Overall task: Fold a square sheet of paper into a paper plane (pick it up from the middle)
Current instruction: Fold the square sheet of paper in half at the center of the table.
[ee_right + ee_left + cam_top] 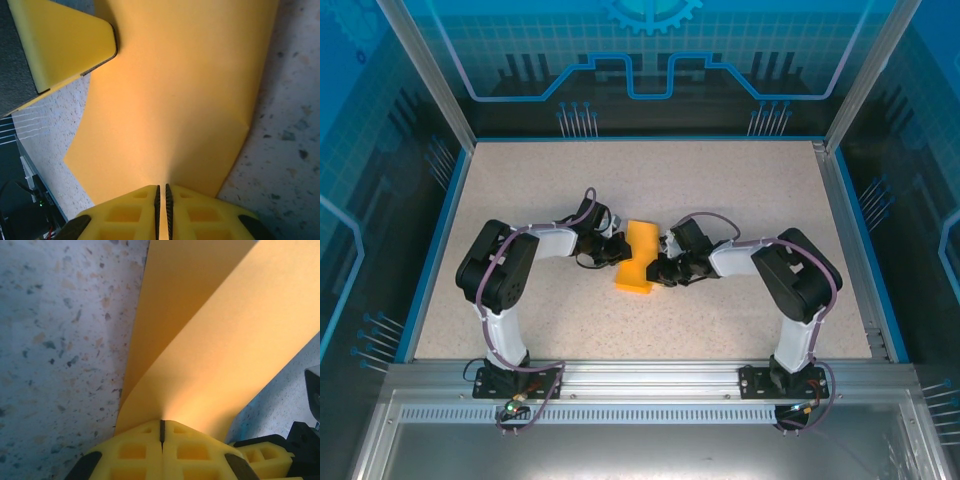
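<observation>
One pinch is held on the square sheet of paper (638,255): the left gripper (161,432) is clamped tight on the edge nearest it, and the right gripper (161,192) is part open at the opposite edge. The sheet lies just ahead of both sets of fingertips, on the speckled table (740,190). Overlapping layers are seen, so some folding is judged done; no pointed dart is formed yet. Each gripper is crowded by the other across the paper.
</observation>
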`<state>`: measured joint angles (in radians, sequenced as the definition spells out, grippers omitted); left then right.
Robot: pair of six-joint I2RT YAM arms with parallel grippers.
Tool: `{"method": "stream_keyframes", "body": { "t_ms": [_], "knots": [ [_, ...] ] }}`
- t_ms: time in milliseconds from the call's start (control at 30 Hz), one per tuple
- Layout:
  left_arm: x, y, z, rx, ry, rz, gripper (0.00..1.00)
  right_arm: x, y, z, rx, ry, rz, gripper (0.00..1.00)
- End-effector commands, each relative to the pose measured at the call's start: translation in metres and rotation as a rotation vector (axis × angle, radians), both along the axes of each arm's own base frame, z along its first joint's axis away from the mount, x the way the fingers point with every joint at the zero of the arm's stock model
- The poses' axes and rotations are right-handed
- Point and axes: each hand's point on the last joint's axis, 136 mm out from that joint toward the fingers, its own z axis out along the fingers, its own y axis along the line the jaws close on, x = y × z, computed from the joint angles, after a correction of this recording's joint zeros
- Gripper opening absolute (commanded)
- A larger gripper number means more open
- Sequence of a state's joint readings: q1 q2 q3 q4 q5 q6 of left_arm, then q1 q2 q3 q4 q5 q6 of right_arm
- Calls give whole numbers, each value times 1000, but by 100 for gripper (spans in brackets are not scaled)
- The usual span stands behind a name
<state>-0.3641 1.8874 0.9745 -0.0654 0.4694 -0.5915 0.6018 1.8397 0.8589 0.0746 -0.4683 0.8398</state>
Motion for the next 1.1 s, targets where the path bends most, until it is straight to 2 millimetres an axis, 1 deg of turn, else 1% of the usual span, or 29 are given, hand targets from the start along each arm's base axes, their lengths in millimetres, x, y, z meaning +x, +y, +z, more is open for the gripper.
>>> {"method": "stream_keyframes", "body": {
  "t_ms": [0,133,200,300,500,567,667,833,900,967,1067],
  "knots": [
    [-16,4,-19,41,56,-27,0,-10,-4,9,-24,-2,14,15],
    [-16,4,-20,42,58,-27,0,-13,5,16,29,0,27,15],
    [-16,4,-19,41,58,-28,0,-17,11,14,46,12,38,15],
    [-16,4,-19,43,56,-27,0,-21,11,5,29,29,41,15],
    [-15,3,-17,38,55,-26,0,-31,-3,-26,-55,82,21,14],
    [-14,3,-17,38,53,-27,0,-33,-5,-30,-76,89,23,14],
    [-15,3,-18,39,56,-27,0,-31,-4,-24,-75,75,26,14],
    [-15,3,-18,37,58,-30,0,-26,6,8,-8,15,40,14],
    [-16,3,-18,38,60,-29,0,-27,11,15,20,5,52,14],
    [-15,3,-18,36,59,-30,0,-29,13,13,21,9,59,14],
    [-16,3,-18,38,59,-30,0,-33,13,5,10,19,60,14]
  ]
}}
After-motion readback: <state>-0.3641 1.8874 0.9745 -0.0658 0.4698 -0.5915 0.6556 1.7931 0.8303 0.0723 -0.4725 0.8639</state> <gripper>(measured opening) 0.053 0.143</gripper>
